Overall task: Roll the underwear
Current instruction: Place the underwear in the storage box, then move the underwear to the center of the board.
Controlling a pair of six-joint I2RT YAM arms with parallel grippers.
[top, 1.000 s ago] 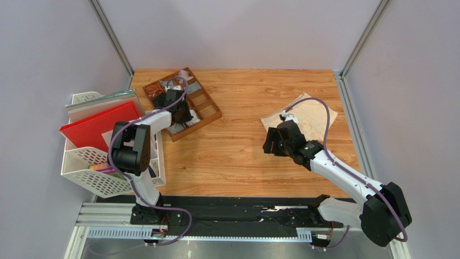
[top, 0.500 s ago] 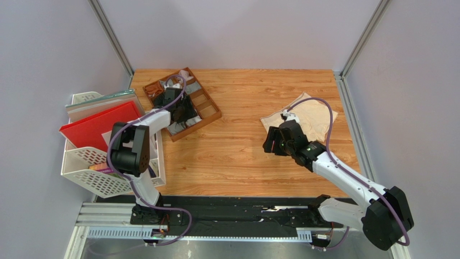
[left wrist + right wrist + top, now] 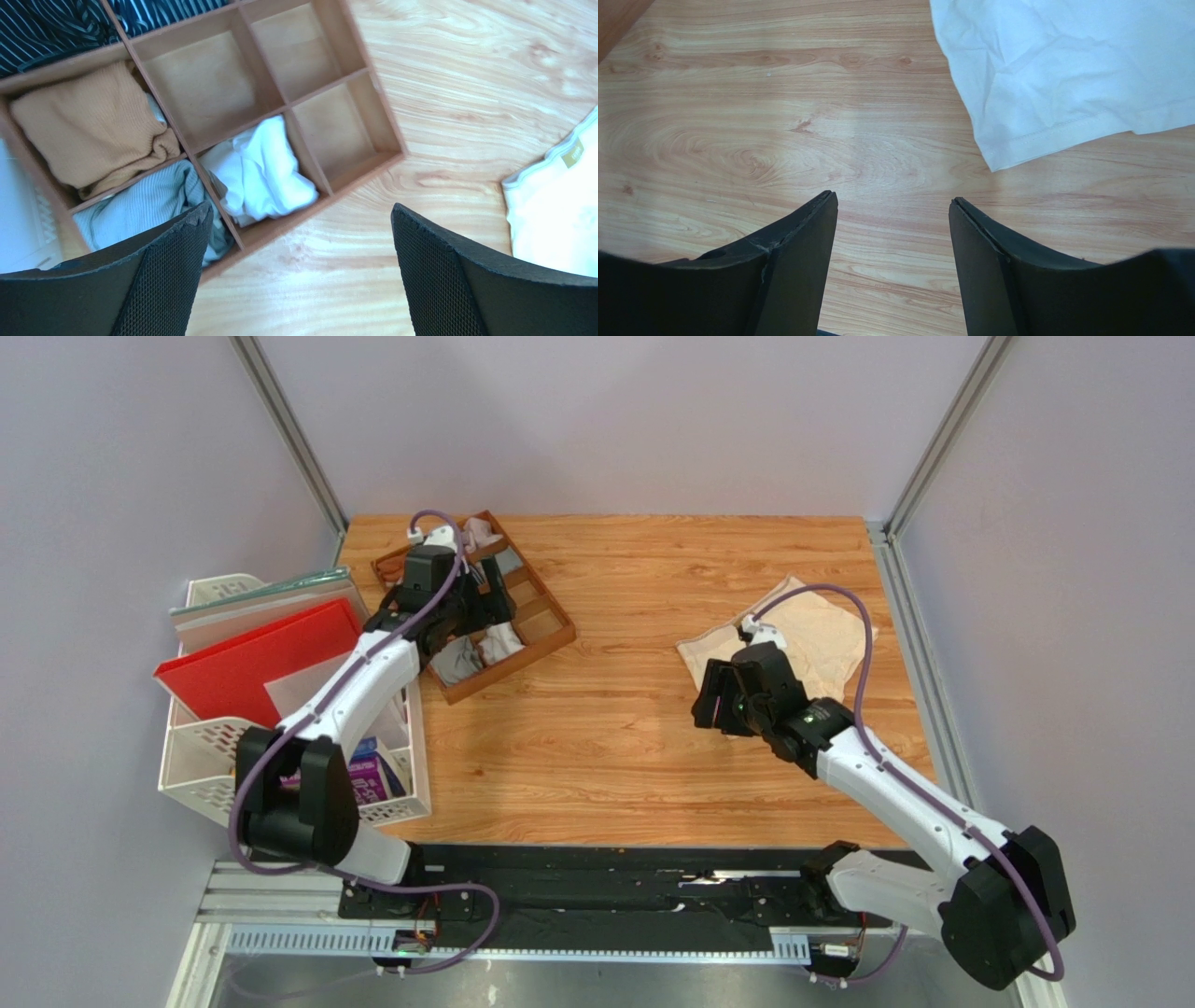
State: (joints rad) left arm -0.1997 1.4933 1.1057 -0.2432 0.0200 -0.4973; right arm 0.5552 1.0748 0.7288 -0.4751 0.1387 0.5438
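2 arms reach out from the near edge of the wooden surface [image 3: 631, 742]. The right arm [image 3: 884, 777] stretches well to the right of the divided wooden tray [image 3: 375, 70]. Its jaws are spread with nothing between them, over bare wood. They sit just short of the near-left corner of the cream underwear [image 3: 800, 637].

That garment lies flat and unrolled on the surface, well apart from the tray on its left, with a tan waistband label [image 3: 573, 152] showing at one edge.

Left of the tray stands a white basket [image 3: 211, 770] holding a red folder [image 3: 253, 665].

The left arm [image 3: 365, 679] extends over the tray. Its jaws are parted and empty, hanging above the compartments.

The white underwear [image 3: 261, 175] sits loosely bunched in 1 compartment on the side of the tray facing the open surface, beside an empty corner compartment. Neighbouring compartments hold a pale ribbed garment [image 3: 140, 206], a tan knitted garment [image 3: 91, 126] and a dark striped garment [image 3: 49, 28]. 3 compartments beyond the white underwear are bare.
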